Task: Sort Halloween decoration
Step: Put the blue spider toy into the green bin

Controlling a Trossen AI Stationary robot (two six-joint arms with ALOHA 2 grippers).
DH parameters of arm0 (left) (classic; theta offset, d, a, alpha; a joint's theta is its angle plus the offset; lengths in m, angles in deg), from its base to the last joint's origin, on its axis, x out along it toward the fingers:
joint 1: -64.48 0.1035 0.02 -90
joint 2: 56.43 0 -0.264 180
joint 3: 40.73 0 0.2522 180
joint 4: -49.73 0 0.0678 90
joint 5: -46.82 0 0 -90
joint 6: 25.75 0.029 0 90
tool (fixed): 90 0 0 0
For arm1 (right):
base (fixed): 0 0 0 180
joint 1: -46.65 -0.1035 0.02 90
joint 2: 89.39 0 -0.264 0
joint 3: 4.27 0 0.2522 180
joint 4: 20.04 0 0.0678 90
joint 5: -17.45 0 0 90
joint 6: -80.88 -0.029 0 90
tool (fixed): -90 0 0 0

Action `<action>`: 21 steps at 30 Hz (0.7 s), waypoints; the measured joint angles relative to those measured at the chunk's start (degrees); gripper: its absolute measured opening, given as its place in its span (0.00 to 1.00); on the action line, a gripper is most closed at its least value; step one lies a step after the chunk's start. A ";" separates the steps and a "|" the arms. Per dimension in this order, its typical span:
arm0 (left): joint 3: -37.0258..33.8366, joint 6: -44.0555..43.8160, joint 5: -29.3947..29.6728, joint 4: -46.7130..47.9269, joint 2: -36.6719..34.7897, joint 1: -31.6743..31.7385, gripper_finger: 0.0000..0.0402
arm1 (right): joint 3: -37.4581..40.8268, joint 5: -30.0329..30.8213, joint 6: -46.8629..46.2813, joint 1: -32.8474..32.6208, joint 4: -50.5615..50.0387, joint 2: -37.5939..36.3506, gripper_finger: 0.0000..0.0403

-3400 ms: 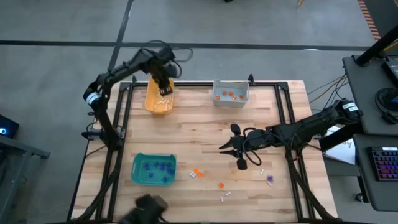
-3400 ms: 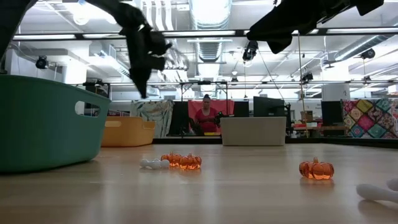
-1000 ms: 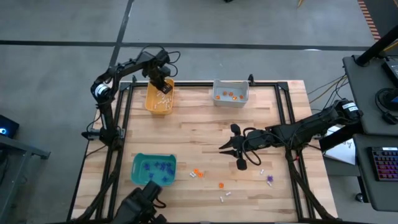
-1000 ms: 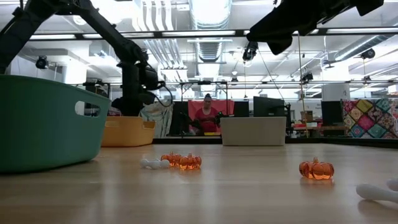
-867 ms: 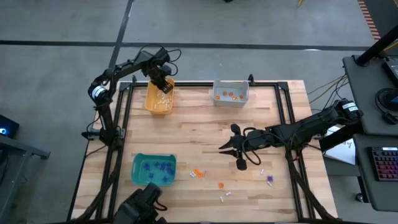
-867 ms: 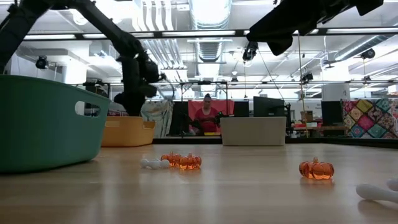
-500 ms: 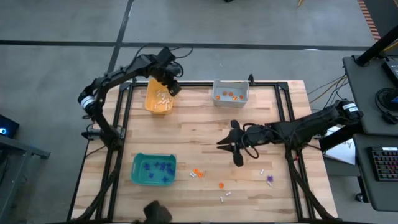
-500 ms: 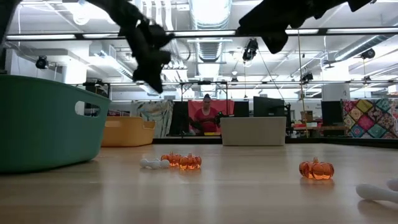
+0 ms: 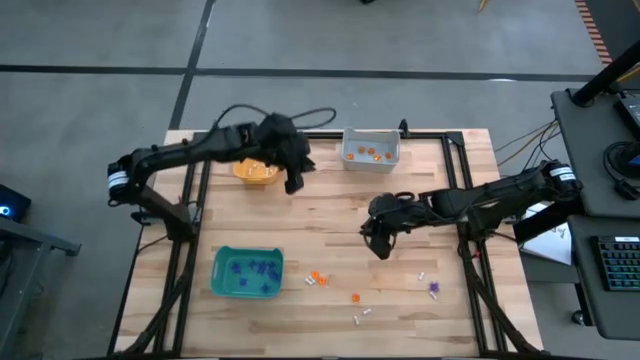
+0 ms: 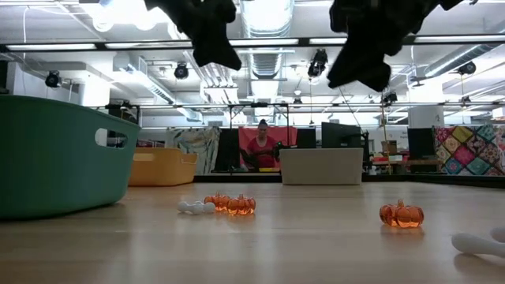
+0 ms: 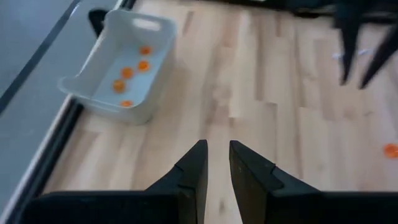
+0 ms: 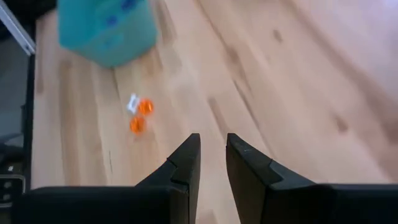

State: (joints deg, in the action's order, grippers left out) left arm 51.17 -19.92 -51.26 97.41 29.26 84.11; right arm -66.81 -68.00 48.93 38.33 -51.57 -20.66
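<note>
The Halloween decoration lies loose on the near middle of the table: two orange pumpkins (image 9: 318,278) with a white piece (image 12: 132,102) beside them, another orange one (image 9: 355,297), white pieces (image 9: 363,315) and a purple one (image 9: 433,289). More orange ones lie in the grey bin (image 9: 371,150), purple ones in the teal bin (image 9: 247,272). My left gripper (image 9: 295,185) (image 11: 218,146) hangs open and empty above the table between the yellow bin (image 9: 255,171) and the grey bin. My right gripper (image 9: 378,247) (image 12: 212,138) hangs open and empty above the table's middle, far of the pumpkins.
Bare wood lies under both grippers and between the bins. The teal bin stands near left, the yellow bin far left, the grey bin (image 11: 121,68) at the far edge. In the low view a person (image 10: 262,150) sits in the room beyond the table.
My left gripper has risen from above the yellow bin and swung toward the table's right, over the bare wood beside the grey bin, tipping from pointing down to slanting. My right gripper has rolled about its own axis, almost in place. No trinket has moved.
</note>
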 joint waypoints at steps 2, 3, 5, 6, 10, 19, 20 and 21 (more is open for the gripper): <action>-3.53 -2.18 0.09 -3.50 -1.80 -1.86 0.12 | -0.64 -1.84 -2.59 0.00 -2.97 0.71 0.17; -5.29 -3.31 0.09 -5.13 -2.81 -2.80 0.12 | -0.82 -2.71 -3.67 0.00 -4.32 0.94 0.17; -8.99 -5.39 0.13 -9.10 -4.95 -4.57 0.12 | -1.07 -4.83 -5.54 -0.05 -7.10 1.74 0.17; -10.78 -6.23 0.15 -10.67 -6.12 -5.32 0.12 | -1.29 -6.02 -6.48 -0.20 -8.34 2.07 0.17; -17.66 -8.78 0.11 -17.00 -11.20 -7.95 0.12 | -1.70 -10.78 -10.66 -1.30 -14.02 3.92 0.17; -26.84 -12.61 0.18 -23.91 -21.08 -9.11 0.12 | -1.70 -22.56 -24.70 -6.00 -31.23 5.01 0.17; -27.48 -12.63 0.18 -25.14 -21.70 -9.11 0.12 | -1.70 -22.72 -26.89 -6.59 -33.74 4.91 0.17; -28.17 -12.63 0.18 -25.70 -22.27 -9.11 0.12 | -1.68 -22.74 -29.25 -7.34 -36.14 4.82 0.17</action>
State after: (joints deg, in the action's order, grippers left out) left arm 23.00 -32.55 -51.09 71.71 6.99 75.01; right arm -68.49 -90.74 19.68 30.99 -87.72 -15.84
